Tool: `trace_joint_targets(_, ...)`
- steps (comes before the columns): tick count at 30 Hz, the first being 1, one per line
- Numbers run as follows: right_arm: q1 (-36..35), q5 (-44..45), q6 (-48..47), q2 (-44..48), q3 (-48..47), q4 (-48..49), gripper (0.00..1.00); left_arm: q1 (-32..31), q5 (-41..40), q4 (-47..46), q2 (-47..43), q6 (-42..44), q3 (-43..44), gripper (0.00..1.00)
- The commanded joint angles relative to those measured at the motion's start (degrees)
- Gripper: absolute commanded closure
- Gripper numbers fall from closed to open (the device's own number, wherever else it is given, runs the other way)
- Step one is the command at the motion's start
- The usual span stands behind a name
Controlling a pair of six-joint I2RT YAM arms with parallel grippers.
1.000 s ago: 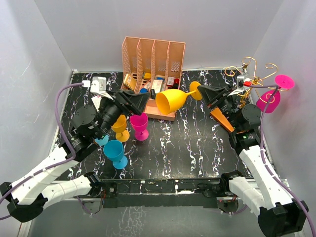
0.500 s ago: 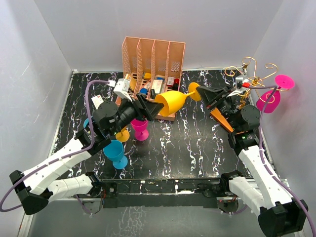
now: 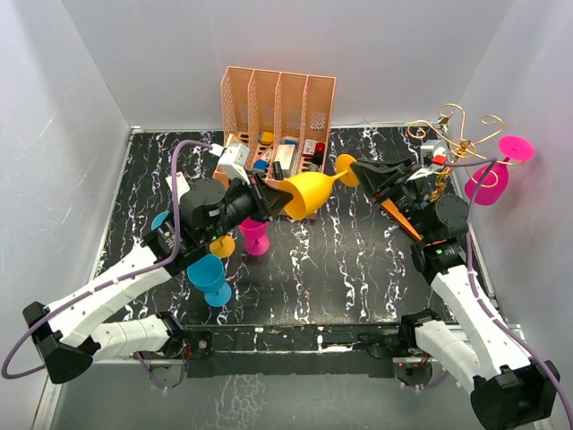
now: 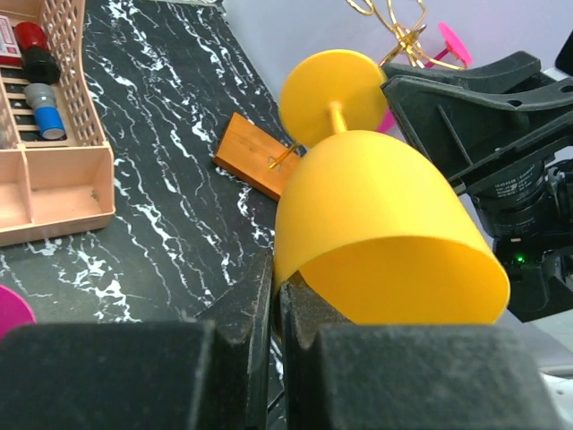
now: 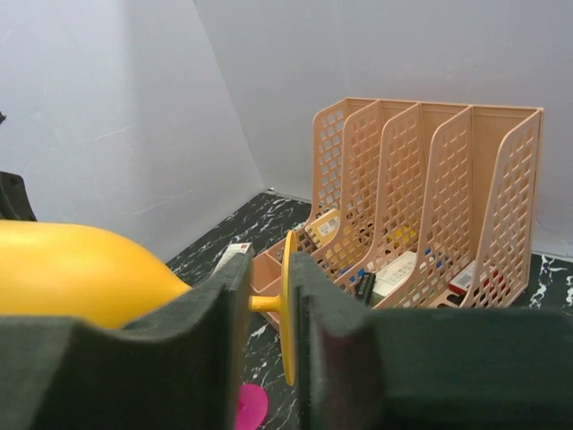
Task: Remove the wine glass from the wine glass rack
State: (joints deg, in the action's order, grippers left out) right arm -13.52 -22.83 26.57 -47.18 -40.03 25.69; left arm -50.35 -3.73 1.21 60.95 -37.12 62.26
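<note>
Wine glass: you have the yellow wine glass (image 3: pixel 309 193) lying on its side in the air, in the middle of the overhead view above the worktop (image 3: pixel 358 269). The bowl points to the left of the frame and the foot to the right. It touches no hook.
Left hand: your left hand (image 3: pixel 271 199) is clamped on the rim of the bowl. In the left wrist view the fingers (image 4: pixel 251 313) are pressed together, with the thin yellow wall between them.
Right hand: your right hand (image 3: pixel 358 170) is at the foot of the glass. In the right wrist view the round foot stands edge-on between the two fingers. It is close against one finger, with a narrow gap to the other. I cannot tell whether the hand presses on the foot.
Wine glass rack: the gold wire wine glass rack (image 3: pixel 452 134) stands at the upper right of the overhead view on its wooden base (image 3: pixel 400 218). It is apart from the yellow glass.
On the rack: a pink glass (image 3: pixel 488 185) hangs at its right side.
On the worktop: a magenta glass (image 3: pixel 253 228) and a blue glass (image 3: pixel 210 276) stand upright at the lower left of centre.
Organizer: the peach slotted organizer (image 3: pixel 277 98) is at the upper centre.
</note>
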Motion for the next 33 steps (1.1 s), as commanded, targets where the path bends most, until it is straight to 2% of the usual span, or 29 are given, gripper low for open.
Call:
trace_joint_targets(1, -0.8, 0.8, -5.2, 1.6, 0.8, 3.5, 0.62, 0.3, -0.8, 4.7, -1.7, 1.1, 3.5, 1.00)
trace_joint_targets(5, -1.1, 5.0, -8.3, 3.4, 2.3, 3.4, 0.33, 0.3, -0.9, 11.1, -2.8, 1.1, 4.3, 1.00)
trace_joint_targets(8, -1.3, 9.0, -10.0, 4.9, 3.5, 3.2, 0.25, 0.3, -0.4, 17.8, -3.3, 0.9, 5.3, 1.00)
trace_joint_targets(14, -1.5, 15.3, -11.0, 5.8, 4.0, 1.2, 0.24, 0.3, 3.1, 37.8, -0.2, -1.6, 12.5, 1.00)
trace_joint_targets(21, -1.5, 15.6, -10.5, 5.7, 4.0, 0.2, 0.24, 0.3, 5.2, 56.5, 8.7, -3.7, 19.7, 1.00)
trace_joint_targets(26, -1.5, 16.4, -11.2, 6.7, 4.5, -0.6, 0.24, 0.4, 1.1, 62.6, 12.5, -4.1, 18.7, 1.00)
trace_joint_targets(33, -1.7, 17.6, -12.1, 7.0, 5.0, -0.7, 0.25, 0.6, -1.1, 64.2, 16.6, -3.7, 15.8, 1.00)
